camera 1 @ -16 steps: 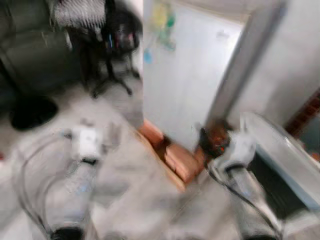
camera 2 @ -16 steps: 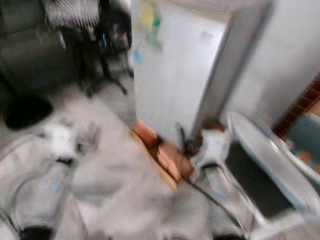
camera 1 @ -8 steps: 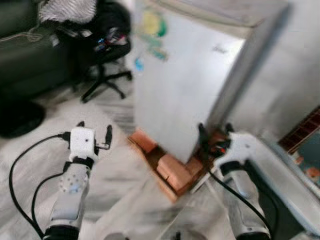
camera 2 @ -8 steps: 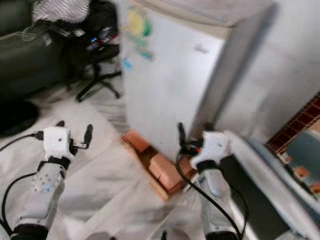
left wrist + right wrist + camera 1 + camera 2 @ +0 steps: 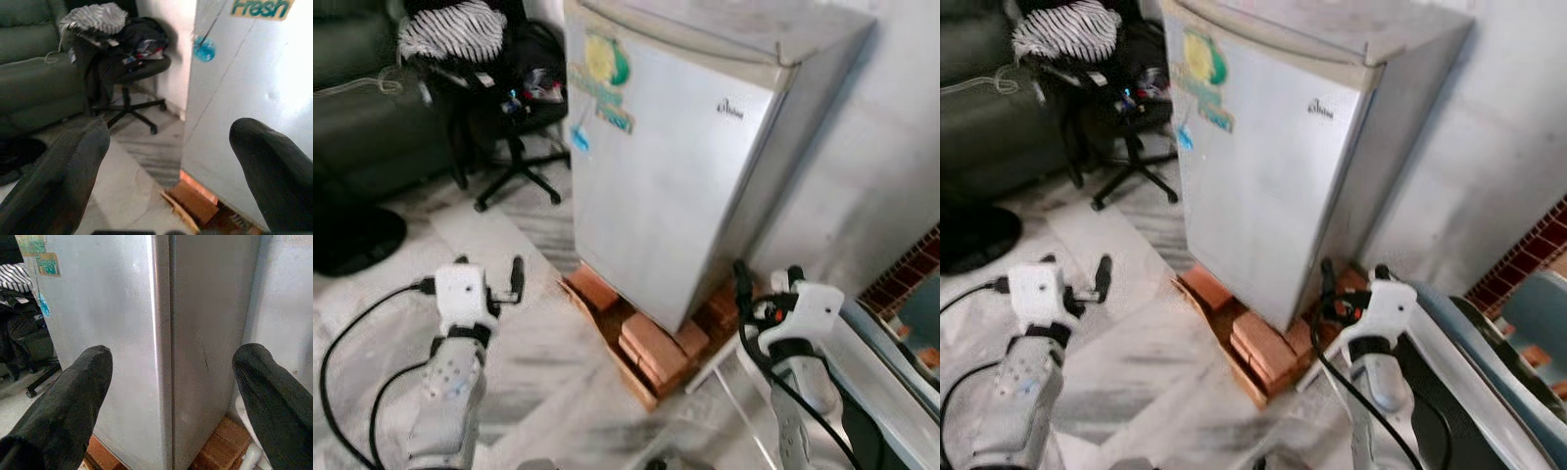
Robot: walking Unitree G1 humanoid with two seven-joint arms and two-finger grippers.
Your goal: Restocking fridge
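A small silver fridge [image 5: 675, 166] stands shut on a stack of red bricks [image 5: 651, 343], with stickers on its door. My left gripper [image 5: 489, 274] is open and empty, low over the floor to the left of the fridge door. My right gripper [image 5: 766, 279] is open and empty, just beside the fridge's near right corner. In the right wrist view the fridge's corner edge [image 5: 161, 333] lies between the two black fingers [image 5: 73, 401]. The left wrist view looks past its fingers [image 5: 73, 161] at the fridge door [image 5: 244, 83].
A black office chair [image 5: 514, 108] piled with clothes stands left of the fridge, with a dark sofa [image 5: 372, 117] behind it. A round black base [image 5: 357, 230] sits on the floor. A grey-rimmed tub [image 5: 891, 382] lies at the right, by a white wall [image 5: 881, 166].
The whole view has shifted and sharpened as the camera moved; the fridge now sits a little lower in view. Both grippers stay open and empty, the right one nearer the fridge's corner.
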